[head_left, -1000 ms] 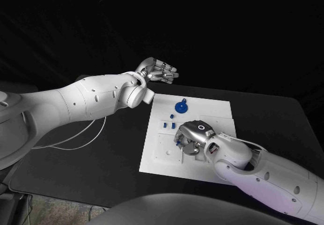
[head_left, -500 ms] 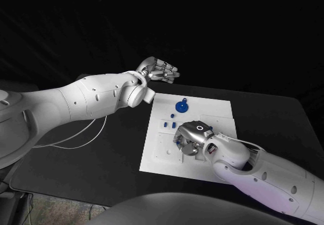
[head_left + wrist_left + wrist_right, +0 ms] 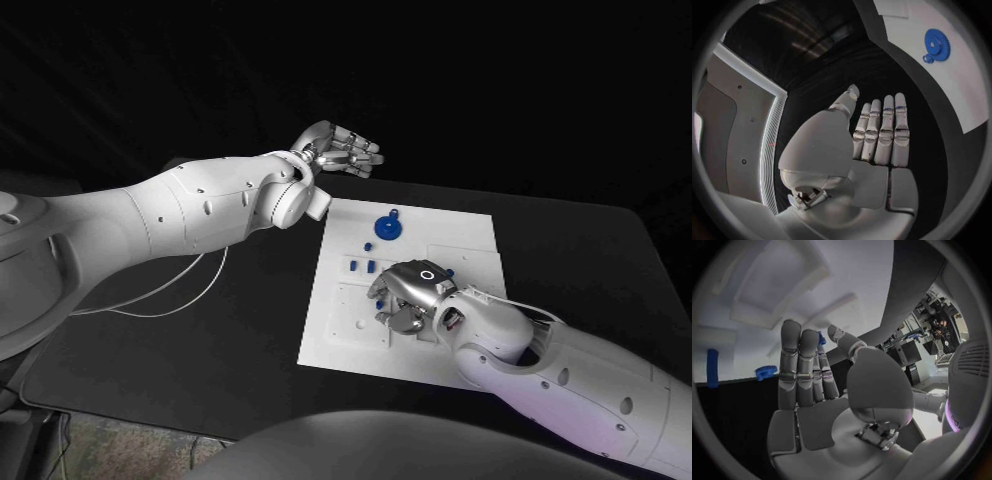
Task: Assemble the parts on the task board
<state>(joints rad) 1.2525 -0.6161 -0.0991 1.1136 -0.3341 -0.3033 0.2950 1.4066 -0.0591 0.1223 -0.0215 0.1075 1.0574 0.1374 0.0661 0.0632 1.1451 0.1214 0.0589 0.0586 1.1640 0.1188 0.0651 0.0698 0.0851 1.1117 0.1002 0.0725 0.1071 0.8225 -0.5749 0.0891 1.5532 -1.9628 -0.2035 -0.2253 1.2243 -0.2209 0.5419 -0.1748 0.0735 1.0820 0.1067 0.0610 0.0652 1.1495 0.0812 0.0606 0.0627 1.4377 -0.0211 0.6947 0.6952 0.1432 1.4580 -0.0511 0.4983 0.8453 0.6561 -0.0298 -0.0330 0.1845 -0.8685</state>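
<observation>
The white task board point(image 3: 464, 236) lies mid-table. A blue gear point(image 3: 387, 228) sits near its far edge, also seen in the left wrist view point(image 3: 937, 44). Small blue pegs point(image 3: 358, 266) lie at the board's left side. My right hand point(image 3: 408, 298) reaches down onto the board's middle; in the right wrist view a small blue part point(image 3: 821, 338) shows beyond its thumb and fingers, not pinched. A blue peg point(image 3: 712, 367) and a small blue gear point(image 3: 766, 371) lie beyond those fingers. My left hand point(image 3: 339, 150) hangs raised beyond the board's far left corner, holding nothing, fingers straight point(image 3: 879, 132).
A thin white cable point(image 3: 159, 300) loops over the black table left of the board. The board carries raised white blocks and recesses point(image 3: 779, 285). Bare table lies to the right of the board.
My right hand has shifted slightly toward the board's near edge, staying low over the middle. The left arm has not moved.
</observation>
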